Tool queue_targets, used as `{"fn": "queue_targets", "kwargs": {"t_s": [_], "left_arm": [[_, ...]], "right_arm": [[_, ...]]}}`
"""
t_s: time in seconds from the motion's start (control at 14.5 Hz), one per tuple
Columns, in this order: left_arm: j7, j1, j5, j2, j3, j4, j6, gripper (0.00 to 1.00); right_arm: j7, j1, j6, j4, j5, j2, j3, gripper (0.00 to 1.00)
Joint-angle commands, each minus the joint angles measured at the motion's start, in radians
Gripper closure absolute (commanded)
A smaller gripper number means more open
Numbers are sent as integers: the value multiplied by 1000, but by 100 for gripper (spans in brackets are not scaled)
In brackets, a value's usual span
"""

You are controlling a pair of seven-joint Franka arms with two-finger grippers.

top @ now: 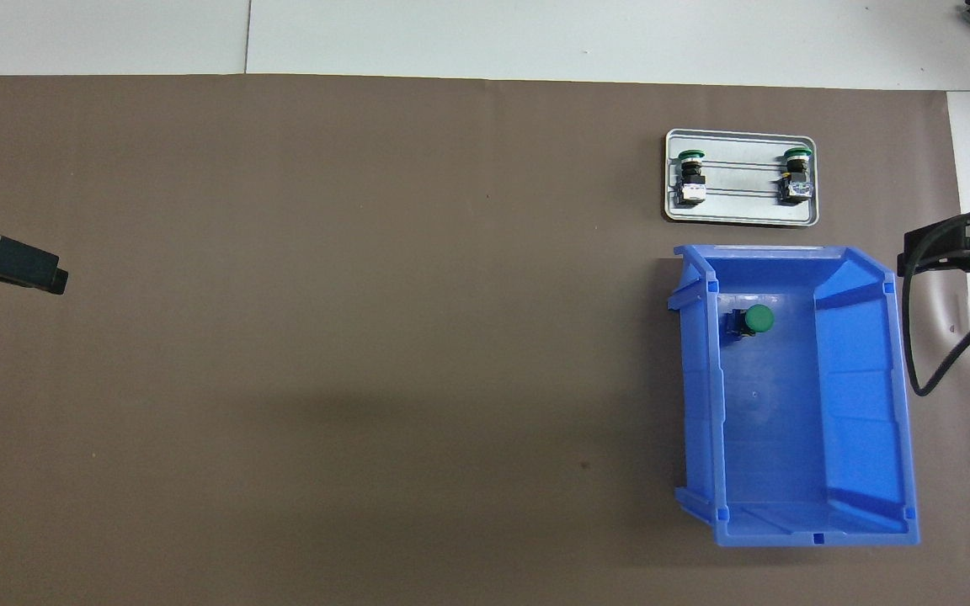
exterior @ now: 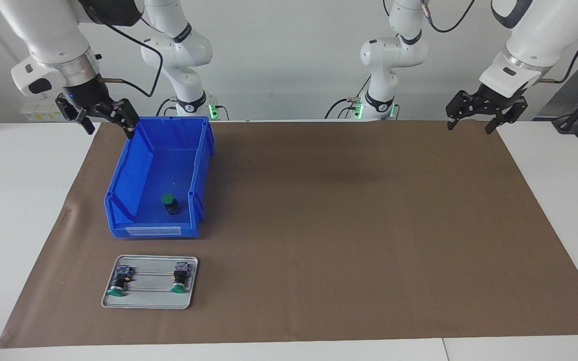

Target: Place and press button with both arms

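One green-capped button [exterior: 169, 203] [top: 756, 320] stands upright in the blue bin [exterior: 143, 160] [top: 864, 438], at the bin's end farther from the robots. Two more buttons [exterior: 118, 281] [exterior: 179, 279] lie on their sides on a small grey tray [exterior: 149, 297] [top: 742, 215], their caps pointing away from the robots. My right gripper [exterior: 110, 126] hangs open and holds nothing, high up by the bin's end nearest the tray. My left gripper [exterior: 469, 125] hangs open and holds nothing, over the mat's edge at the left arm's end.
A brown mat [exterior: 344, 225] covers most of the white table. The tray lies just farther from the robots than the bin, both at the right arm's end. A black cable [top: 931, 337] loops down beside the bin.
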Motion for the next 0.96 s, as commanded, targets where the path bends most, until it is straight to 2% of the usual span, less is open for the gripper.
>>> {"fn": "queue_targets", "kwargs": {"t_s": [0.0,0.89], "left_arm": [[-6,15,19,-32,-15,-40,21,0],[-6,15,19,-32,-15,-41,19,0]], "right_arm": [[-22,-6,6,-22,-11,-12,10,0],[-14,8,-16,-23,-11,-17,15,0]]}}
